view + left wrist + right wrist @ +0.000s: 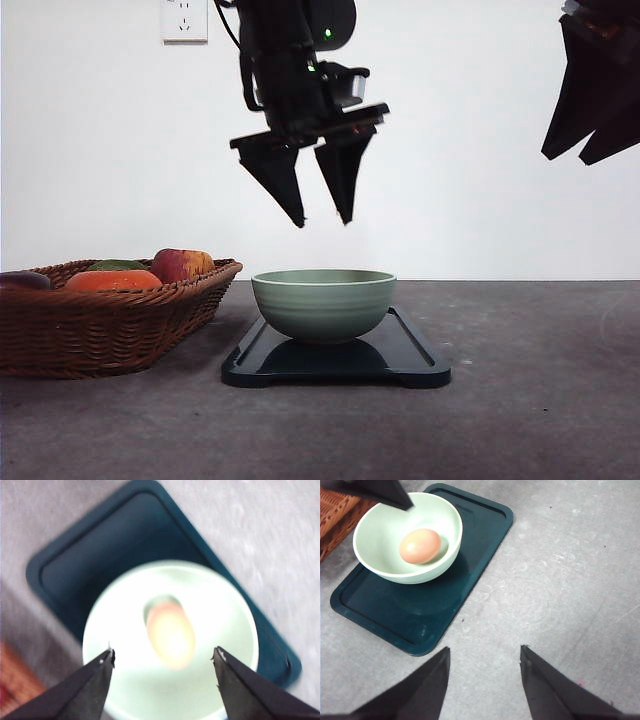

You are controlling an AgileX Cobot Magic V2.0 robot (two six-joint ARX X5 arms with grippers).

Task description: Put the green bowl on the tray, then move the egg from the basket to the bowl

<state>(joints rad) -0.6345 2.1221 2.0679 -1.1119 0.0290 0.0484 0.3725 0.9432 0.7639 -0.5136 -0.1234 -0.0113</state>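
1. While the green bowl sits on the tray, the egg lies inside the bowl.
2. Left gripper hangs well above the bowl, jaws spread, holding nothing.
3. Right gripper is apart from the tray, jaws spread, empty.
4. Basket sits just beside the tray's edge; table bare on the tray's other side.

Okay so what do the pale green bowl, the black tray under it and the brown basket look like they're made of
The pale sage-green bowl looks like glazed ceramic or possibly melamine: smooth, faintly ridged, with a soft sheen. The black rectangular tray looks like glossy plastic or lacquer, since it mirrors the bowl's underside. The brown basket is plainly woven wicker, matte, with visible strands.
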